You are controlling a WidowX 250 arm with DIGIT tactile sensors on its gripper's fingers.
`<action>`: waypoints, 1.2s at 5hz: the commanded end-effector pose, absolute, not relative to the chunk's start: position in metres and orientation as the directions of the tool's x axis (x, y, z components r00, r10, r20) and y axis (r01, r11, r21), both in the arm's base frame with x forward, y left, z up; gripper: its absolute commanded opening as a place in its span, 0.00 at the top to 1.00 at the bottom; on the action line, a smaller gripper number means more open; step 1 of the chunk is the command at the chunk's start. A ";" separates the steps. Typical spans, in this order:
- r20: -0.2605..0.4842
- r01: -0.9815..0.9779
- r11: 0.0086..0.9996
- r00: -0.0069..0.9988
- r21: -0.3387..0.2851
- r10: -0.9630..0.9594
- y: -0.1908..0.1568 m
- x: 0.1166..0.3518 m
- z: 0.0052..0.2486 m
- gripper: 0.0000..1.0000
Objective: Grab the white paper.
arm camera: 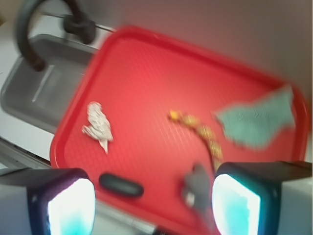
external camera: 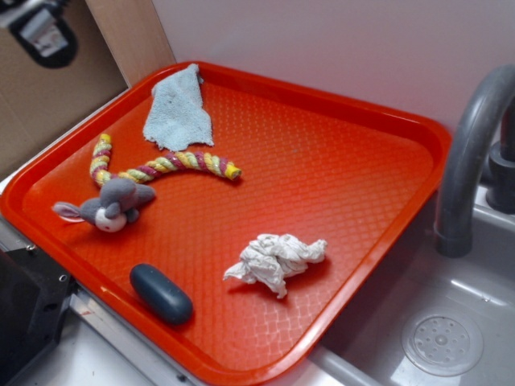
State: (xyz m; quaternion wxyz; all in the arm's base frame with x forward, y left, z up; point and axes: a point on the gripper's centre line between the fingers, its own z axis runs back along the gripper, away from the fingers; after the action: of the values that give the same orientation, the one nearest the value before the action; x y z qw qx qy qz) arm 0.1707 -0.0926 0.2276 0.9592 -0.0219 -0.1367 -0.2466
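The white paper is a crumpled wad lying on the orange-red tray, near its front right edge. The blurred wrist view shows the white paper on the left side of the tray. My gripper is open, its two pads far apart with nothing between them. It hangs high above the tray, away from the paper. I cannot pick the gripper out for certain in the exterior view.
Also on the tray are a grey plush toy, a striped rope toy, a pale blue-grey cloth and a dark oval object. A grey faucet and a sink lie to the right.
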 end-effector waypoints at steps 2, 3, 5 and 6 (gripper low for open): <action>0.352 0.908 0.419 0.390 0.005 -0.851 -0.182 0.179 0.172 0.00; 0.289 0.910 0.415 0.404 -0.026 -0.868 -0.191 0.176 0.145 0.00; 0.151 0.911 0.410 0.412 -0.048 -0.899 -0.201 0.182 0.093 0.00; 0.080 0.914 0.401 0.406 -0.066 -0.911 -0.203 0.183 0.067 0.00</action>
State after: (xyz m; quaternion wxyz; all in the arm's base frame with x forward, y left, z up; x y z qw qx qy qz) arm 0.1967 -0.1908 0.0516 0.8435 -0.0429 0.0092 -0.5354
